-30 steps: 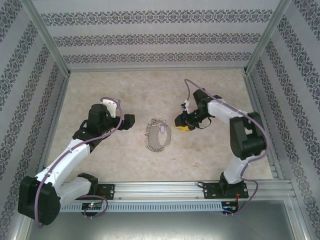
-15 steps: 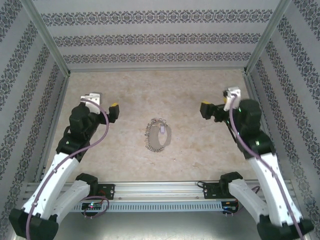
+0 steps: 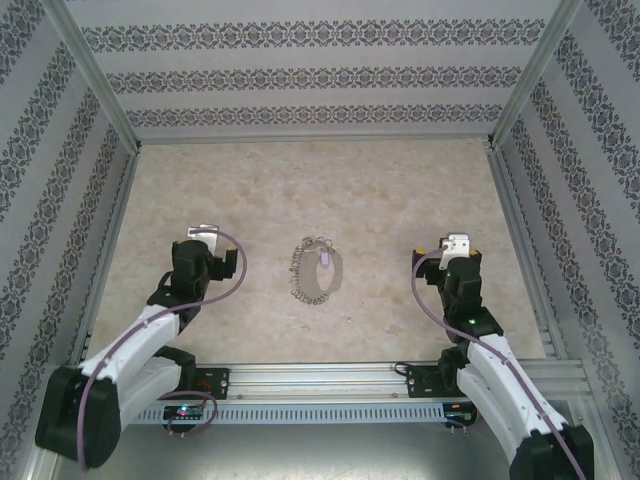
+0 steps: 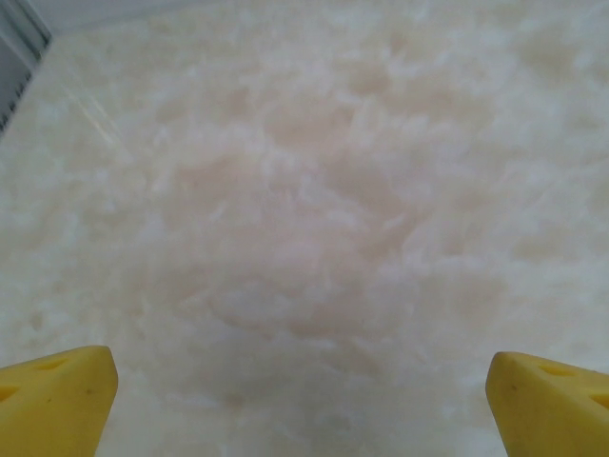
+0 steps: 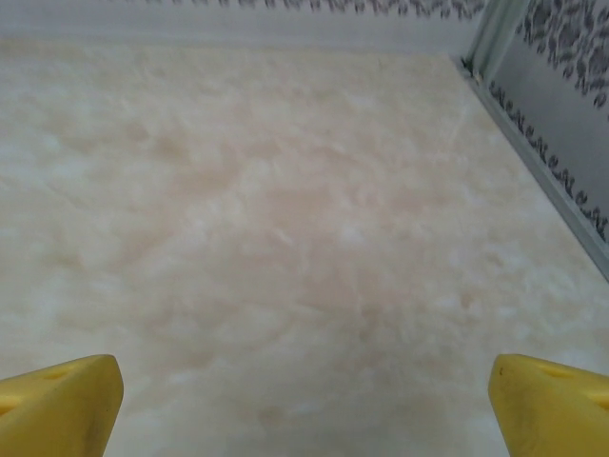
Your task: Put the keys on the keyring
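Two arms are reaching onto one pale marbled table [image 3: 400, 190], and one keyring [image 3: 315, 270] is lying flat on it between them.

To the left of the keyring, well apart from it, the left gripper [image 3: 207, 243] is pointing toward the far wall. In the left wrist view, this gripper [image 4: 304, 405] is standing wide open, with its two yellow fingertips [image 4: 55, 400] sitting at opposite bottom corners. Nothing is lying between them but bare table, and it is gripping nothing.

The keyring is resting midway between the two grippers, touched by neither. The keys [image 3: 297, 275] are fringing its thin loop in a dense silvery row. They are too small to count from the top view. One paler oblong piece [image 3: 325, 258] is lying across the loop's upper right part.

To the right of the keyring, about as far off as its partner, the right gripper [image 3: 440, 252] is also facing the far wall. In the right wrist view, this gripper [image 5: 304, 405] is gaping just as widely, two yellow fingertips [image 5: 57, 400] at the lower corners. It is holding nothing over the bare table.
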You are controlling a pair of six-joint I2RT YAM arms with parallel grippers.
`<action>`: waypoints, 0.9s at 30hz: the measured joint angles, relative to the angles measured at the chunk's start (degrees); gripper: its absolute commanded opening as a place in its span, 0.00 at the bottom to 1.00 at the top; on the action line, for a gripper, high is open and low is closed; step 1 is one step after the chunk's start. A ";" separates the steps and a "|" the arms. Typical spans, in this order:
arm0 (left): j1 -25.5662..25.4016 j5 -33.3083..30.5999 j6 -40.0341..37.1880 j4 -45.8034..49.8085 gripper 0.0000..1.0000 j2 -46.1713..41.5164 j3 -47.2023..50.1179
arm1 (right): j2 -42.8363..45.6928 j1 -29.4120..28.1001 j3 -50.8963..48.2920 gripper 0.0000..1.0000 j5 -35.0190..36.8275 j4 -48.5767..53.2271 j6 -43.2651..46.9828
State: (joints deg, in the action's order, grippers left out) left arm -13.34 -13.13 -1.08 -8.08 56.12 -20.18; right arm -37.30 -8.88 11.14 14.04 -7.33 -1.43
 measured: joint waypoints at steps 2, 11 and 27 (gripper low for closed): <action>0.37 -0.48 0.00 -3.43 1.00 3.89 0.28 | -4.42 1.25 -0.50 0.98 -0.15 -4.09 1.27; 3.80 2.45 -1.14 -14.49 1.00 15.23 0.17 | -22.40 7.61 -1.16 0.98 -4.55 -24.55 3.78; 14.91 13.84 1.05 -34.21 1.00 33.31 -2.16 | -33.99 11.04 5.86 0.98 -9.46 -32.65 3.10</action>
State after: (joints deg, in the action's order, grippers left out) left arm 1.56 0.71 -0.03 -42.28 89.43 -22.35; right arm -71.29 2.15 16.99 4.58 -39.99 1.67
